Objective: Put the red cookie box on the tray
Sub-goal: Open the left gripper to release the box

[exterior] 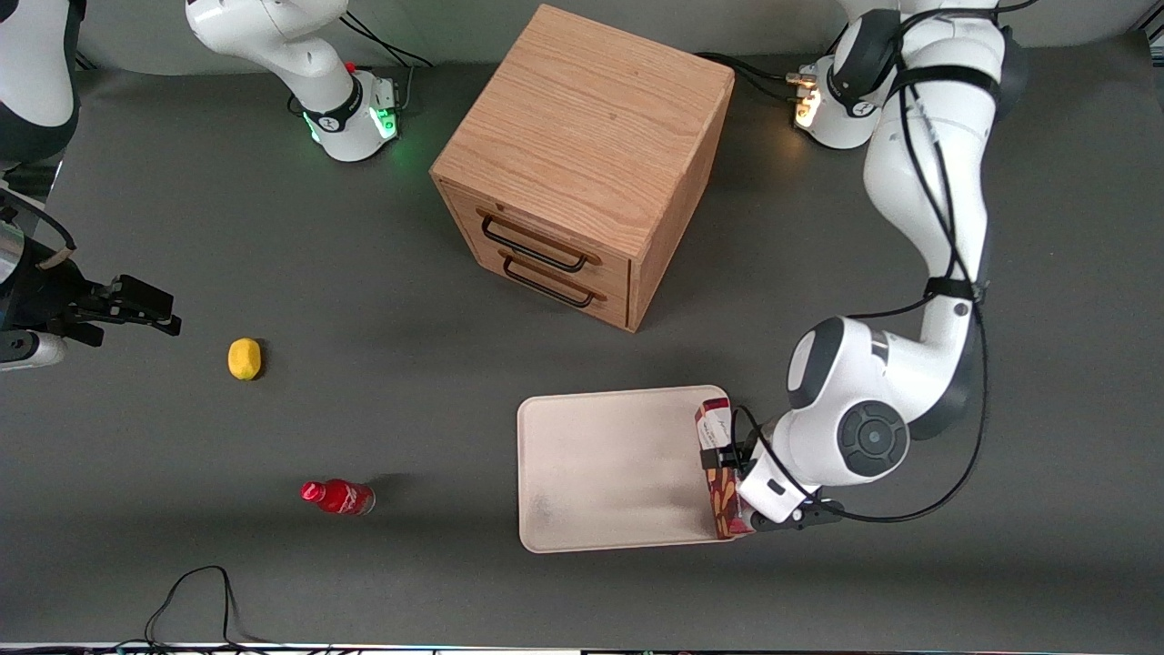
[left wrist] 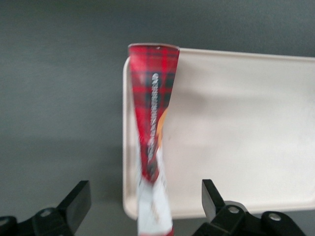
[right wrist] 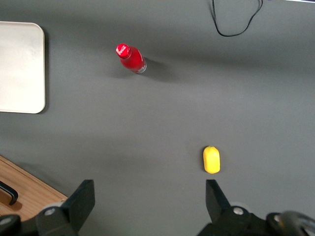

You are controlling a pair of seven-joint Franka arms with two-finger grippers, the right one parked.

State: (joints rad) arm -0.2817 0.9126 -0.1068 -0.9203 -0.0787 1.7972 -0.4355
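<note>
The red cookie box stands on its narrow edge along the rim of the cream-white tray, at the tray's end toward the working arm. In the left wrist view the box shows a red tartan edge and a white end panel, over the tray's rim. My left gripper is right at the box. Its black fingers are spread wide with the box below them, and neither finger touches it. The tray also shows in the right wrist view.
A wooden two-drawer cabinet stands farther from the front camera than the tray. A small red bottle and a yellow fruit lie toward the parked arm's end. A black cable loops at the table's near edge.
</note>
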